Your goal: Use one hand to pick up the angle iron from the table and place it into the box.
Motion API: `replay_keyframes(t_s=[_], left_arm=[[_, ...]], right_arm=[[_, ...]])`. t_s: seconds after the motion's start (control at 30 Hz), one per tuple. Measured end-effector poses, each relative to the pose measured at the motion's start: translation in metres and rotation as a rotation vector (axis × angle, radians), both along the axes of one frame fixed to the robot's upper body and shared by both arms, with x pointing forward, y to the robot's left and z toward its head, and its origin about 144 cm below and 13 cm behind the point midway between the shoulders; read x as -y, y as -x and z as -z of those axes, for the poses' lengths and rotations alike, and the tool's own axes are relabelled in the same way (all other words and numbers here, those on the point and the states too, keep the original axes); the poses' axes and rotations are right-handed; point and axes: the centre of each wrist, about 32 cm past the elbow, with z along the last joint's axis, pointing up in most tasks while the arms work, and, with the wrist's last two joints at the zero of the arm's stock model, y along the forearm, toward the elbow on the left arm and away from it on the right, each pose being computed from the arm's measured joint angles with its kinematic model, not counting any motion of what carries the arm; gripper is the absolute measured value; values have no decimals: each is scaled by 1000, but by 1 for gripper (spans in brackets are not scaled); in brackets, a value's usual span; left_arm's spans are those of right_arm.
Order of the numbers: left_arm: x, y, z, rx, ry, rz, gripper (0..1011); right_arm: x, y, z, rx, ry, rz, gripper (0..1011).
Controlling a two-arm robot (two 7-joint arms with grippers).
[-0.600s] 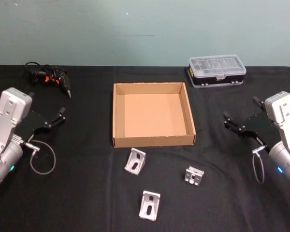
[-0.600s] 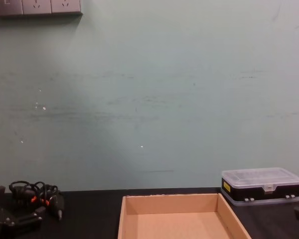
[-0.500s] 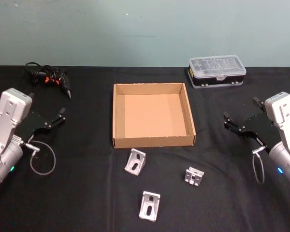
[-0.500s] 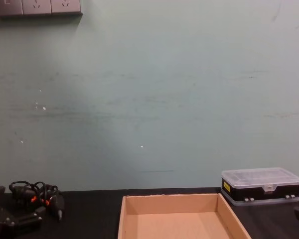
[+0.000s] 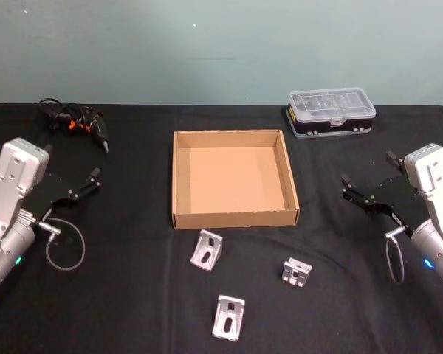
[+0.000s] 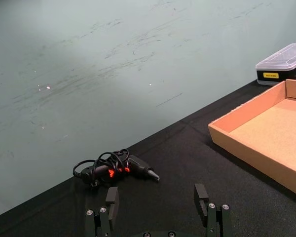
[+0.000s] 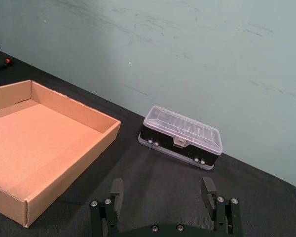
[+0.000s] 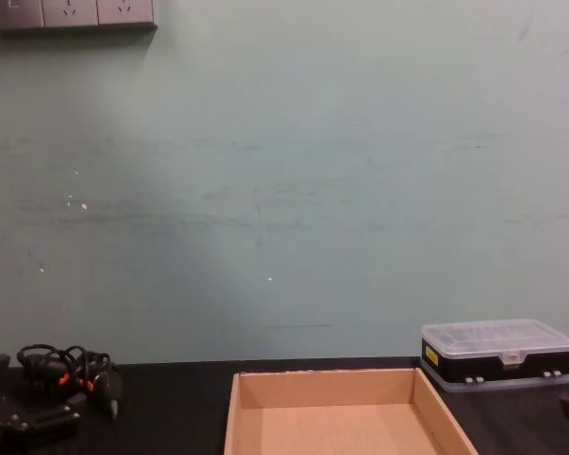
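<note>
1. Three to pick from. The nearest angle iron [image 5: 207,251] sits on the table [image 5: 125,295] just in front of the box [image 5: 235,217], toward its left corner. The second angle iron [image 5: 296,271] and third angle iron [image 5: 229,318] lie farther out front.
2. Handling guess: stiff metal, small, dense-ish and smooth, so it'll probably skid on the table rather than flex. I'd pinch across the upright flange, not try to scoop the flat one.
3. Left hand [image 6: 158,205] hangs well left of the box and right hand [image 7: 163,195] well right of it, both with fingers spread and holding nothing.
4. Head view gives the angle irons' layout, the wrist views give the finger gap, and chest view gives the box's low walls side-on.
</note>
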Motion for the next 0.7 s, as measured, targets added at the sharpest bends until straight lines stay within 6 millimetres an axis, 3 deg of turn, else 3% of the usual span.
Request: replay_keyframes(t_s=[0.7], left_arm=[[0,0,0,0,0,0,1000]], right_arm=[[0,0,0,0,0,0,1003]])
